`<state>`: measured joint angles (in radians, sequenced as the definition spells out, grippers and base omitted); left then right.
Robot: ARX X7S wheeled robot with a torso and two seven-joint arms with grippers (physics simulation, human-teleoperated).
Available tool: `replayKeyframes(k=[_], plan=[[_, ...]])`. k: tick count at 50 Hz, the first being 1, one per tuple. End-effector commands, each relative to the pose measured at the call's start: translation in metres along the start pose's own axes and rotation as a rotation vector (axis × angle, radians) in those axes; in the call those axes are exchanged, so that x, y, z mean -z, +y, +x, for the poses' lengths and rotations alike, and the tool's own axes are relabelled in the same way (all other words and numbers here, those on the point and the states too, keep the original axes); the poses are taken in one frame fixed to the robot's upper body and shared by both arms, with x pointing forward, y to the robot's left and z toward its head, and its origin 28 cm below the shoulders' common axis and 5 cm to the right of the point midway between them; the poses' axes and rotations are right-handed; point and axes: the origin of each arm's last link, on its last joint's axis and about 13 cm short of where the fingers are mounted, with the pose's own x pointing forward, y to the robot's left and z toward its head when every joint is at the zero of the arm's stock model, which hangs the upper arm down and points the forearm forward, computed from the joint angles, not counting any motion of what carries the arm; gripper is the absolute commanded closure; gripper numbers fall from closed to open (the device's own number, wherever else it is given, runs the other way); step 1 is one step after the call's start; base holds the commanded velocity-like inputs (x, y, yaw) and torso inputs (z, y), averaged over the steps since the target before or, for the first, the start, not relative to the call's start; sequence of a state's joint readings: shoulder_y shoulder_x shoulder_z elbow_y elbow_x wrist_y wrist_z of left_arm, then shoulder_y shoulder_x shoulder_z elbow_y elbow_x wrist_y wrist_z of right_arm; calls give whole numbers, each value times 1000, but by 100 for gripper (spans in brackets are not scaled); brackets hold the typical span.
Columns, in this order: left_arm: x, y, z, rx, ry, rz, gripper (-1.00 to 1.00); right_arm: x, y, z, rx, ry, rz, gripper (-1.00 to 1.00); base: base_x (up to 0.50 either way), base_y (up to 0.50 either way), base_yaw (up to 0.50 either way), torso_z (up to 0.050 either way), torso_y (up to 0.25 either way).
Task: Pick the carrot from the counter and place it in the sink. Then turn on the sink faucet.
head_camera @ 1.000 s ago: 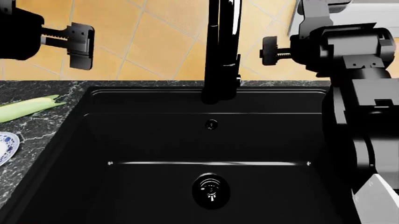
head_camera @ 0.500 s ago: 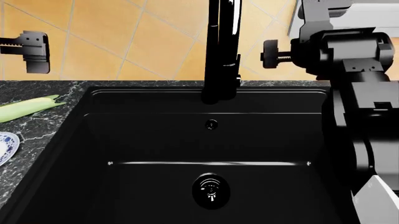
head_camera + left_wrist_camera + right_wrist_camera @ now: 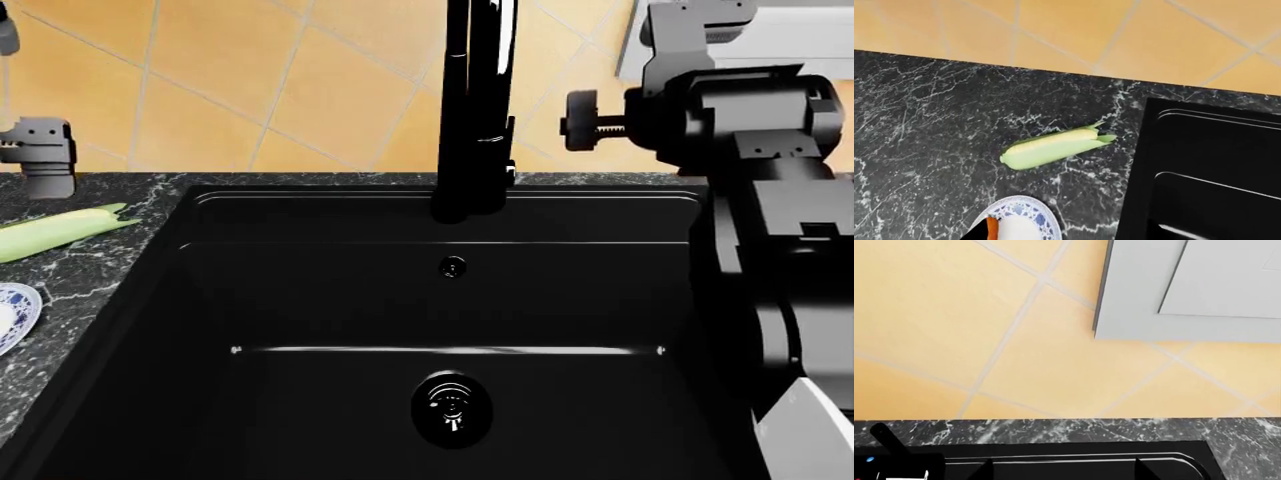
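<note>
The carrot (image 3: 992, 229) is a small orange sliver on a blue-and-white plate (image 3: 1029, 216) on the counter (image 3: 934, 110), seen only at the edge of the left wrist view. The head view does not show it. My left gripper (image 3: 22, 95) hangs open at the far left, above the counter (image 3: 80, 270); one dark fingertip (image 3: 974, 235) sits right beside the carrot. The sink (image 3: 334, 290) is empty, with its drain (image 3: 451, 408) in the middle. The faucet (image 3: 477, 100) rises behind it. My right gripper (image 3: 583, 113) is open and empty, just right of the faucet, high over the sink's back rim (image 3: 1074, 458).
A pale green corn cob (image 3: 1054, 148) lies on the counter between plate and wall; it also shows in the head view (image 3: 60, 230). The plate's rim (image 3: 11, 315) peeks in at the left edge. A tiled wall stands behind. A grey cabinet (image 3: 1187, 290) hangs at upper right.
My left gripper has moved left and downward, from the upper left to the view's left edge over the counter. The right arm has barely moved.
</note>
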<state>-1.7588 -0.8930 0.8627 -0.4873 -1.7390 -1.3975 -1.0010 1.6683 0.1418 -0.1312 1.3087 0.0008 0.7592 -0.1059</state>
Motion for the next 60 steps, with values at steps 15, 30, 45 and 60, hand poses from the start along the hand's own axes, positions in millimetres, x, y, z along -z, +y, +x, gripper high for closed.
replayKeyframes(k=[15,30,45,60], plan=[[20,11,28,-110,82,-19,-100,8,-3,3,21,22,8,-100,0,0,0,0,0],[32,16,44,-132,129,-39,-100,11,-2,5,25,29,7,-100,0,0,0,0,0],[39,20,76,-152,174,-121,-100,19,-4,8,28,43,16,-100,0,0,0,0,0],[43,27,92,-212,193,-164,-100,23,-5,10,24,51,27,-100,0,0,0,0,0]])
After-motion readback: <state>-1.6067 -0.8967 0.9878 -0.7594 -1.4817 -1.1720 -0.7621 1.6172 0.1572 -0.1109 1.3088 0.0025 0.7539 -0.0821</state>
